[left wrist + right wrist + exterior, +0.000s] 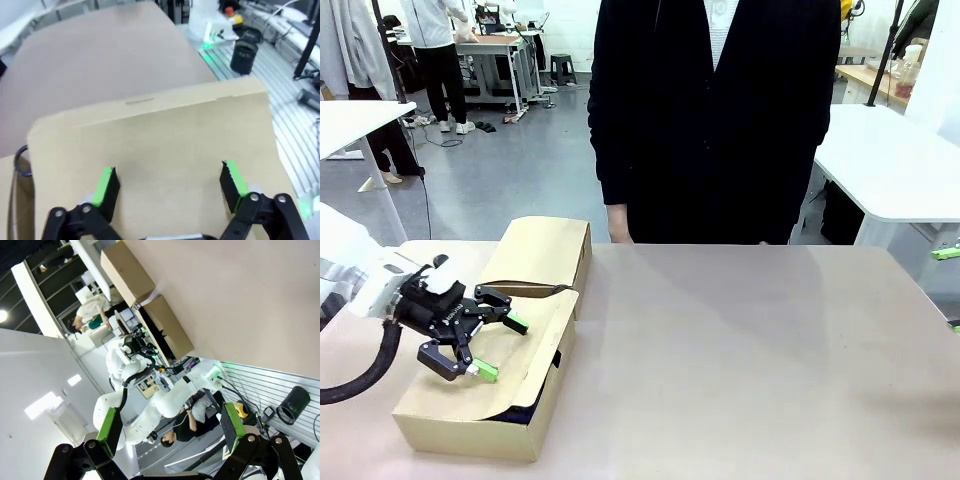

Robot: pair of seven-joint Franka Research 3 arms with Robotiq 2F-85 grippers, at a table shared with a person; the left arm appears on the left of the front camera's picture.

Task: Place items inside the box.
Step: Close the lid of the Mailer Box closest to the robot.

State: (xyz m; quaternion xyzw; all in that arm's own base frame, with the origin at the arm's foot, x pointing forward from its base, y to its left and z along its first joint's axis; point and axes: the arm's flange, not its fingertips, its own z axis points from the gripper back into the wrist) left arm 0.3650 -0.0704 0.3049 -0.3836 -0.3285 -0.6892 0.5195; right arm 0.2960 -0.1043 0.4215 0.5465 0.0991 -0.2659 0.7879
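A person in dark clothes (pixel 715 120) stands at the far side of the table (pixel 740 350). The cardboard box (pixel 485 395) sits at the table's left. The left gripper (pixel 498 348) hovers over its flap (pixel 150 150), jaws wide, holding nothing. The right gripper (pixel 170 427) is wide too.

A white left arm (pixel 350 275) was seen, with a black cable, a black gripper (pixel 492 345) and green pads; the person (pixel 715 120) was dressed in black
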